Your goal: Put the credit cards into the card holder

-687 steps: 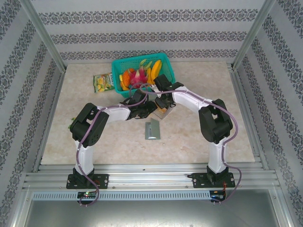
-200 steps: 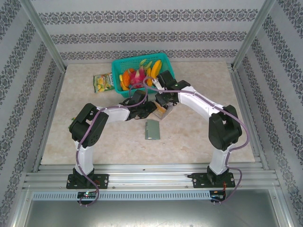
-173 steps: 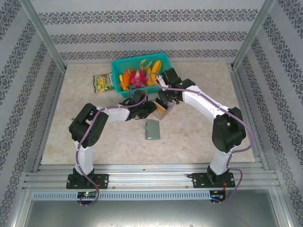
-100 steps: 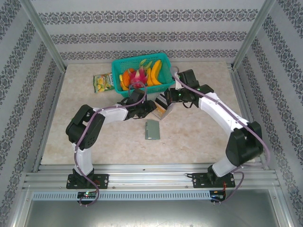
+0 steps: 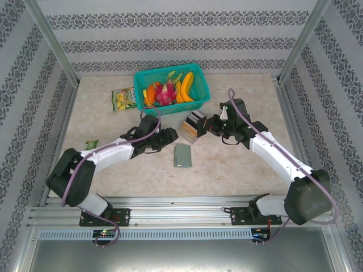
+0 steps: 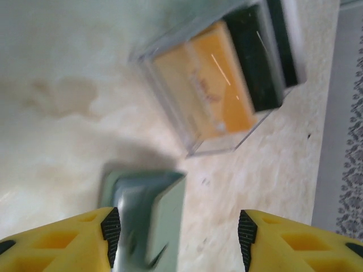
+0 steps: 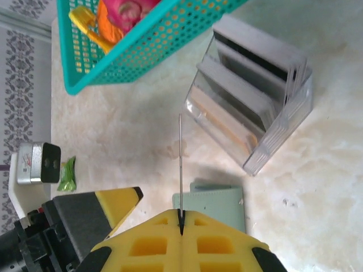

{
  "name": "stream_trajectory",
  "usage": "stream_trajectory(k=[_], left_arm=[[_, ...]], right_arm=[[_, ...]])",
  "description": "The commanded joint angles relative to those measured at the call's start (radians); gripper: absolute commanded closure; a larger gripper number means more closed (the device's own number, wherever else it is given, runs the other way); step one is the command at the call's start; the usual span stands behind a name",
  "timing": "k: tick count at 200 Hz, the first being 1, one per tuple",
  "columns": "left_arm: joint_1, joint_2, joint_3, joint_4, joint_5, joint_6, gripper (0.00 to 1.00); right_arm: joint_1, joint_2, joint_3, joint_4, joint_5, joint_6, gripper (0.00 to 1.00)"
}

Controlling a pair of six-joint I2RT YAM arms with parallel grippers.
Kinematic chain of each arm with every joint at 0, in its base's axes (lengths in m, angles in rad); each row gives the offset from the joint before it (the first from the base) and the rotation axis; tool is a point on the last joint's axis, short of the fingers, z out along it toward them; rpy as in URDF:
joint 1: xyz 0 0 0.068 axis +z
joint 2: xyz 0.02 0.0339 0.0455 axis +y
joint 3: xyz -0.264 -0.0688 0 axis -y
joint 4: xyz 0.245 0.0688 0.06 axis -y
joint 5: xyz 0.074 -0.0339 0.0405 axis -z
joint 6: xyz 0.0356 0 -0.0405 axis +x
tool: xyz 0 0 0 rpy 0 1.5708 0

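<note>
1. Both arms have backed off the clear box [image 7: 275, 144] since the earlier top view. The right arm has swung out to its own side, the left has dropped back low and left.
2. One held card [image 7: 180, 164] has come away with the right gripper [image 7: 181, 218]. It shows edge-on as a thin line standing straight out of the closed tips, so colour is unreadable.
3. Judgement: extraction looks done for this card; carry and insertion are next.
4. Remaining credit cards [image 7: 249, 73] stand in the tiers of the clear box; the left wrist view shows an orange one beside a dark one.
5. Card holder [image 5: 182, 155] lies flat on the table [image 5: 244, 164], just on the near side of the box and apart from it. Whether it is open or folded cannot be told.
6. Right gripper: fingers pressed together on the card's lower edge, touching nothing else, in the air at the right side of the clear box.
7. Left gripper [image 6: 178, 226]: yellow fingers spread wide, nothing between the pads, hovering over the blurred card holder with no clear contact.
8. Judgement: the holder may need pinning or opening before the thin card can slide into a slot.
9. Teal basket [image 7: 153, 39] sits beyond the box, not involved.
</note>
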Motion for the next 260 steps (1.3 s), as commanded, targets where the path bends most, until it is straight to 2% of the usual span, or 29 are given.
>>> stream_trajectory(k=[1, 19, 42, 92, 139, 176, 201, 224, 246, 260], left_arm=[[0.006, -0.038, -0.080, 0.076, 0.111, -0.026, 0.37], [0.002, -0.001, -0.086, 0.139, 0.191, -0.046, 0.35], [-0.008, 0.074, -0.065, 0.230, 0.266, -0.077, 0.35], [-0.046, 0.119, 0.000, 0.220, 0.262, -0.065, 0.38], [-0.079, 0.133, 0.055, 0.215, 0.284, -0.043, 0.48], [-0.117, 0.236, 0.137, 0.260, 0.335, -0.058, 0.48], [-0.147, 0.313, 0.185, 0.275, 0.330, -0.076, 0.50], [-0.160, 0.371, 0.191, 0.339, 0.326, -0.124, 0.56], [-0.167, 0.398, 0.203, 0.283, 0.295, -0.122, 0.60], [-0.170, 0.405, 0.186, 0.308, 0.288, -0.133, 0.62]], right_arm=[[0.062, -0.033, -0.009, -0.026, 0.081, -0.007, 1.00], [0.103, -0.040, -0.030, -0.063, 0.159, -0.017, 1.00], [0.109, -0.057, -0.074, -0.042, 0.145, -0.005, 1.00], [0.112, -0.089, -0.125, -0.063, 0.159, -0.005, 1.00], [0.070, -0.181, -0.181, -0.105, 0.187, -0.004, 1.00], [0.028, -0.259, -0.190, -0.153, 0.161, -0.023, 1.00], [0.027, -0.290, -0.188, -0.172, 0.168, -0.023, 1.00], [0.032, -0.288, -0.188, -0.161, 0.162, -0.007, 1.00], [0.056, -0.254, -0.188, -0.134, 0.160, 0.006, 1.00], [0.077, -0.223, -0.182, -0.137, 0.186, 0.022, 1.00]])
